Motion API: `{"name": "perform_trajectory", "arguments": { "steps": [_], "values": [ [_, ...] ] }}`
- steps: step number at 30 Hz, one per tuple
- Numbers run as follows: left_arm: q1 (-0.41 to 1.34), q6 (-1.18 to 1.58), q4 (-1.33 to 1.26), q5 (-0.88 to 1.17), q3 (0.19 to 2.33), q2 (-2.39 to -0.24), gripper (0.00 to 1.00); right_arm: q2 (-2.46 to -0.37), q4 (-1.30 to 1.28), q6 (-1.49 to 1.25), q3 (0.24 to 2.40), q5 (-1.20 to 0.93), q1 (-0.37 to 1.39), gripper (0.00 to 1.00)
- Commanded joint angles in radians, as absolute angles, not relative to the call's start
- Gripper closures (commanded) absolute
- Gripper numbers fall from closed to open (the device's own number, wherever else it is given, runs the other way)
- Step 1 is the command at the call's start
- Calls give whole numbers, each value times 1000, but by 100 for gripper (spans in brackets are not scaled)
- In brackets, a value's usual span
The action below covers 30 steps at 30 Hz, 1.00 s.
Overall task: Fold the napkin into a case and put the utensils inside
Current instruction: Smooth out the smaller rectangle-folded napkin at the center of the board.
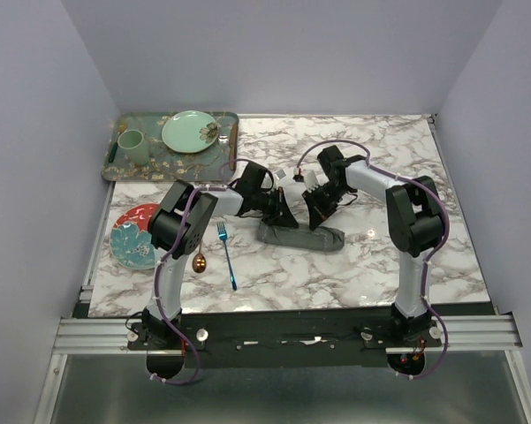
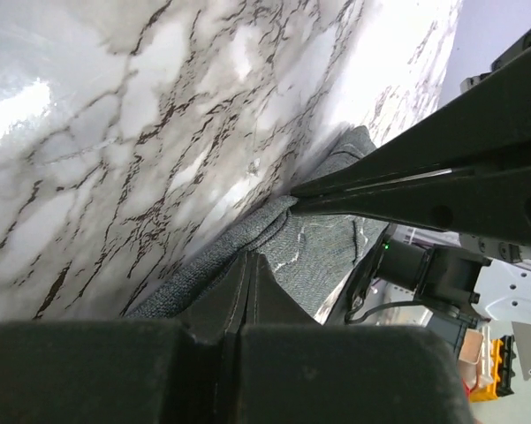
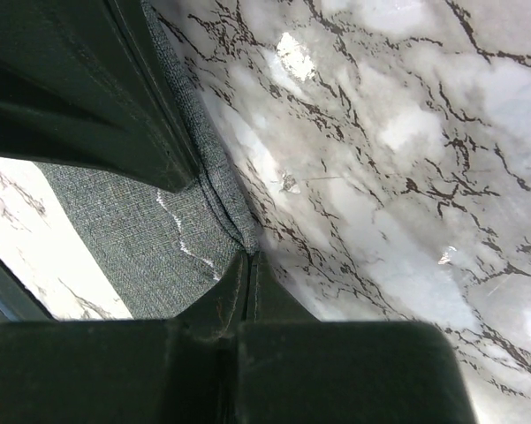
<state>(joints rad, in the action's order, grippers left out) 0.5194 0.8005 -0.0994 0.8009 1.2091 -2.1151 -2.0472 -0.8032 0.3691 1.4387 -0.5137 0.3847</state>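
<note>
My left pincer and right pincer are each clenched on an edge of the folded grey napkin — blue fork and copper spoon lie apart, left of both.

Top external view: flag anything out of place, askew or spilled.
Nothing spilled or damaged. The folded dark grey cloth napkin lies slightly tilted mid-table, pinched by the left gripper and right gripper. The slim blue fork and copper-coloured spoon lie loose to its left, the spoon partly under the left arm.
</note>
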Motion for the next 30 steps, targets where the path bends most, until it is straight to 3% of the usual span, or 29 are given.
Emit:
{"name": "perform_trajectory", "arguments": {
  "steps": [1, 10, 17, 23, 24, 25, 30],
  "values": [
    [526, 827, -161, 805, 1209, -2109, 100, -2037, -713, 411, 1417, -400, 387, 99],
    [531, 862, -287, 848, 1152, -2060, 100, -2031, -678, 428, 1425, -374, 390, 99],
    [520, 903, -193, 813, 1184, -2184, 100, -1977, -649, 436, 1407, -364, 397, 99],
    [512, 899, -149, 778, 1178, -2232, 100, -1798, -612, 411, 1384, -255, 400, 75],
    [512, 897, -149, 776, 1178, -2233, 100, -1778, -601, 414, 1361, -235, 405, 60],
    [511, 894, -149, 776, 1180, -2235, 100, -1755, -598, 419, 1345, -191, 408, 55],
    [512, 885, -141, 775, 1186, -2238, 100, -1687, -588, 433, 1264, -98, 419, 52]
  ]
}}
